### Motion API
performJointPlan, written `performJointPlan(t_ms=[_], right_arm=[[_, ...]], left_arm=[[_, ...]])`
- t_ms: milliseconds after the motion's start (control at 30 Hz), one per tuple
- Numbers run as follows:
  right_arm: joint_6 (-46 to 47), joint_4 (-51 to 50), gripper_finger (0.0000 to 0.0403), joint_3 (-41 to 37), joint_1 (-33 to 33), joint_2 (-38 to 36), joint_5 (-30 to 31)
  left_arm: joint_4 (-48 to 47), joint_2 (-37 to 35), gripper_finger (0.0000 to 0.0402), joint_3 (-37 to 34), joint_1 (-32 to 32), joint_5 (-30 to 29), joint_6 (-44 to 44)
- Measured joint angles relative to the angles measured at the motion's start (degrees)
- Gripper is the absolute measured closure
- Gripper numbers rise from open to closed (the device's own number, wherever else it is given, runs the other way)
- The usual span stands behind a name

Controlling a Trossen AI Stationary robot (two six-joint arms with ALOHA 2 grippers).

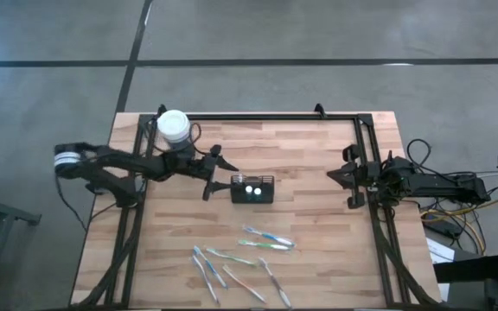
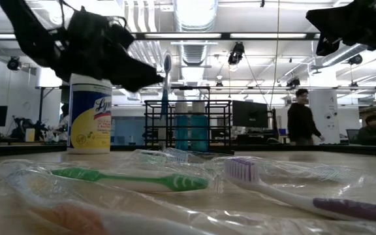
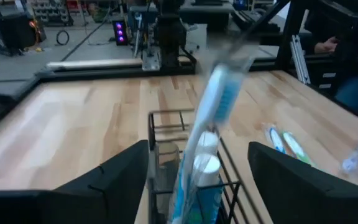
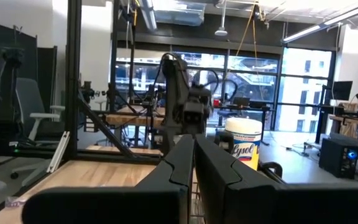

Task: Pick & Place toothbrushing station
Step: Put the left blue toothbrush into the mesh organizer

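Observation:
The toothbrushing station, a black wire caddy point(image 1: 252, 188), stands on the wooden table near its middle. A pale blue toothbrush point(image 3: 211, 118) stands in the caddy, leaning on the wire, its head up point(image 2: 166, 65). White-capped tubes point(image 3: 205, 167) also stand inside. My left gripper point(image 1: 217, 173) hovers just left of the caddy, open. Its fingers point(image 3: 120, 180) stand apart on either side of the brush without touching it. My right gripper point(image 1: 331, 176) waits shut at the table's right side. Several wrapped toothbrushes point(image 1: 266, 242) lie on the near half of the table.
A yellow wipes jar with a white lid point(image 1: 173, 126) stands at the far left corner, behind my left arm. A black frame point(image 1: 258, 116) runs around the table's edges. Bare wood lies between the caddy and my right gripper. People stand in the room beyond point(image 2: 301, 117).

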Motion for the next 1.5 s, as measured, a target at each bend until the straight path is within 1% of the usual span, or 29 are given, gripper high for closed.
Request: performJointPlan(t_ms=[133,200,267,367,467,500,567,600,700,800,867,967,1100,1200,1367,1500], right_arm=[[-0.1,0.0,0.039,0.0,0.0,0.0,0.0],[-0.4,0.0,0.039,0.0,0.0,0.0,0.0],[-1.3,0.0,0.039,0.0,0.0,0.0,0.0],[-2.4,0.0,0.039,0.0,0.0,0.0,0.0],[-2.5,0.1,0.039,0.0,0.0,-0.1,1.7],[-2.1,0.1,0.039,0.0,0.0,-0.2,2.7],[-1.5,0.1,0.039,0.0,0.0,-0.2,3.0],[-1.5,0.0,0.039,0.0,0.0,-0.2,2.8],[-1.3,-1.4,0.039,0.0,0.0,-0.2,2.6],[-0.1,-2.8,0.039,0.0,0.0,-0.1,2.5],[1.0,-3.4,0.039,0.0,0.0,-0.1,2.4],[2.0,-4.0,0.039,0.0,0.0,-0.1,2.4],[3.5,-2.9,0.039,-0.4,0.0,-0.1,1.2],[5.6,-1.3,0.039,-0.9,0.0,-0.2,-0.7],[7.6,-1.5,0.039,-2.0,0.0,-0.1,-0.6],[7.7,-1.5,0.039,-2.2,0.0,-0.1,-0.1]], left_arm=[[-10.1,-12.4,0.0122,0.0,1.0,-0.3,0.5],[-15.0,-19.5,0.0135,0.0,1.7,-1.3,1.1],[-20.0,-26.4,0.0158,0.0,2.3,-4.0,2.3],[-29.7,-35.9,0.0214,0.5,2.8,-8.1,3.8],[-37.4,-43.5,0.0291,0.7,2.8,-10.1,4.4],[-39.2,-45.4,0.0318,0.6,2.8,-10.3,4.5],[-40.0,-48.5,0.0371,-1.1,2.7,-10.4,4.2],[-39.9,-49.7,0.0386,-2.4,2.7,-10.4,3.7],[-35.9,-53.1,0.0391,-7.6,2.6,-10.3,2.1],[-31.0,-56.5,0.0397,-13.1,2.6,-10.3,2.5],[-29.8,-59.1,0.0397,-16.4,2.6,-10.3,3.4],[-27.9,-62.6,0.0397,-19.4,2.7,-10.6,3.5],[-28.4,-65.7,0.0398,-21.9,2.7,-10.5,3.0],[-29.3,-66.7,0.0397,-23.6,2.7,-8.5,2.0],[-32.2,-67.0,0.0399,-23.7,2.7,-7.3,1.5],[-31.8,-67.0,0.0395,-23.5,2.6,-6.5,0.2]])
